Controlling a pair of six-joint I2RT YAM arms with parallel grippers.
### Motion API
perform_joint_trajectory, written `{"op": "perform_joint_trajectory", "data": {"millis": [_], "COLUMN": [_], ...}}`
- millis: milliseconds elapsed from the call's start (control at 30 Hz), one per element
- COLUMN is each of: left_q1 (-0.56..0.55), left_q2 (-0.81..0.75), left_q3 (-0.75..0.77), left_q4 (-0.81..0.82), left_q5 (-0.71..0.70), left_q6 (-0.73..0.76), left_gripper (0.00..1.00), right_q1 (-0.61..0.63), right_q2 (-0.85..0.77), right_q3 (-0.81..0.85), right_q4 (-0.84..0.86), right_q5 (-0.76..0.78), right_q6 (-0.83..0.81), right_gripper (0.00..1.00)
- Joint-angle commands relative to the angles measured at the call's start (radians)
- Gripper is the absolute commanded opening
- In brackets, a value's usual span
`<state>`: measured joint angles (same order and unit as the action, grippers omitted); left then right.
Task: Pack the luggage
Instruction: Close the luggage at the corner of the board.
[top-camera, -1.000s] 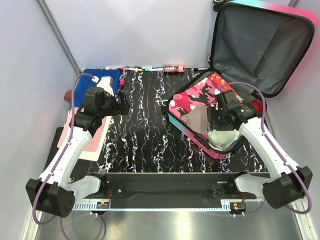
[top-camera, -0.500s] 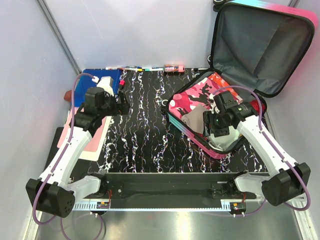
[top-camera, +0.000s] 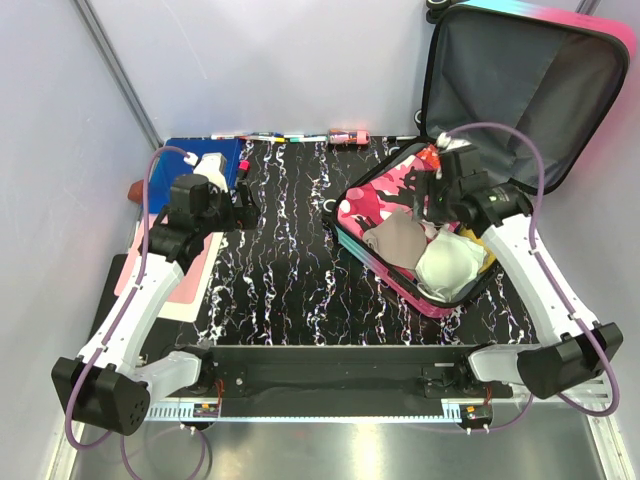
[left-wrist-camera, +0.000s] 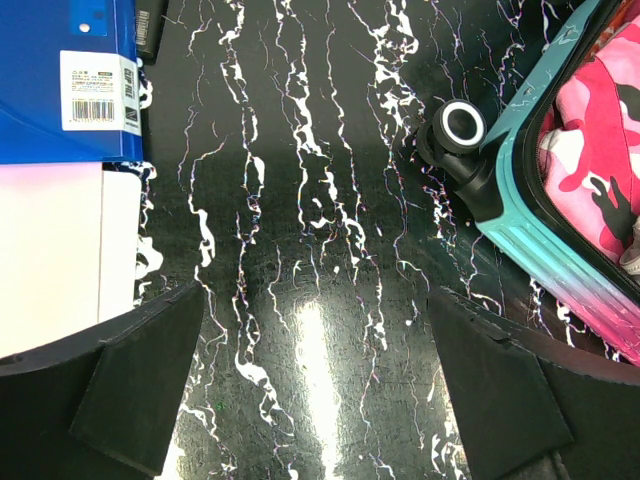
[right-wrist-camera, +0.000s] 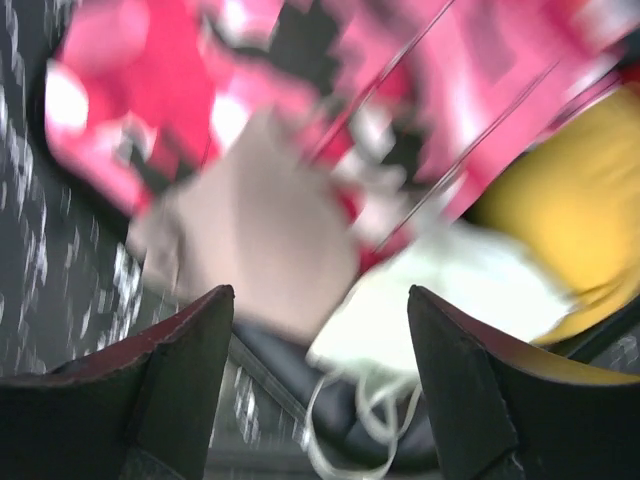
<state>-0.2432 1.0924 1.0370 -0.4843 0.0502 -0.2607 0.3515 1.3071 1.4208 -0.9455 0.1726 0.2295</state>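
Note:
The luggage (top-camera: 385, 275) lies open at the right of the table, its grey-lined lid (top-camera: 520, 90) standing up behind. Inside lie a pink camouflage garment (top-camera: 385, 195), a beige piece (top-camera: 393, 243), a white piece (top-camera: 447, 265) and something yellow (top-camera: 478, 243). My right gripper (top-camera: 437, 192) hovers over the back of the packed half. In the blurred right wrist view it (right-wrist-camera: 320, 300) is open and empty above the beige piece (right-wrist-camera: 260, 220) and the white piece (right-wrist-camera: 450, 290). My left gripper (left-wrist-camera: 315, 295) is open over the bare black tabletop, left of the luggage's wheel (left-wrist-camera: 462, 123).
A blue folder (top-camera: 205, 160) lies at the back left beside my left gripper (top-camera: 243, 205), with a pink-and-white sheet (top-camera: 135, 270) in front of it. Pens (top-camera: 265, 137) and a small pink item (top-camera: 350, 135) line the back edge. Walls stand close on three sides.
My right gripper has lifted off the white piece, moved back over the pink camouflage garment and opened wider; the white piece now lies uncovered in the luggage. The left arm has not moved.

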Motion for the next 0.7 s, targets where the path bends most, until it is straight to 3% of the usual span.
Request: {"op": "perform_joint_trajectory", "data": {"millis": [0,367,533,667], "left_q1": [-0.004,-0.004,-0.005,-0.005], "left_q2": [-0.022,-0.019,-0.014,-0.012], "left_q3": [-0.006,-0.008,-0.008,-0.009], "left_q4": [0.039,0.041,0.039,0.042], "left_q5": [0.023,0.022,0.02,0.02], "left_q6": [-0.002,0.0,0.0,0.0], "left_gripper": [0.99,0.99,0.99,0.99], "right_q1": [-0.091,-0.427,-0.554,-0.62], "right_q2": [-0.031,-0.049,0.0,0.034], "right_q3": [0.049,0.037,0.049,0.006], "right_q4": [0.217,0.719,0.867,1.111], "right_q5": [0.215,0.329,0.311,0.243], "right_q6": [-0.055,-0.087,-0.108,-0.147], "right_gripper": [0.78,0.79,0.79,0.8]}}
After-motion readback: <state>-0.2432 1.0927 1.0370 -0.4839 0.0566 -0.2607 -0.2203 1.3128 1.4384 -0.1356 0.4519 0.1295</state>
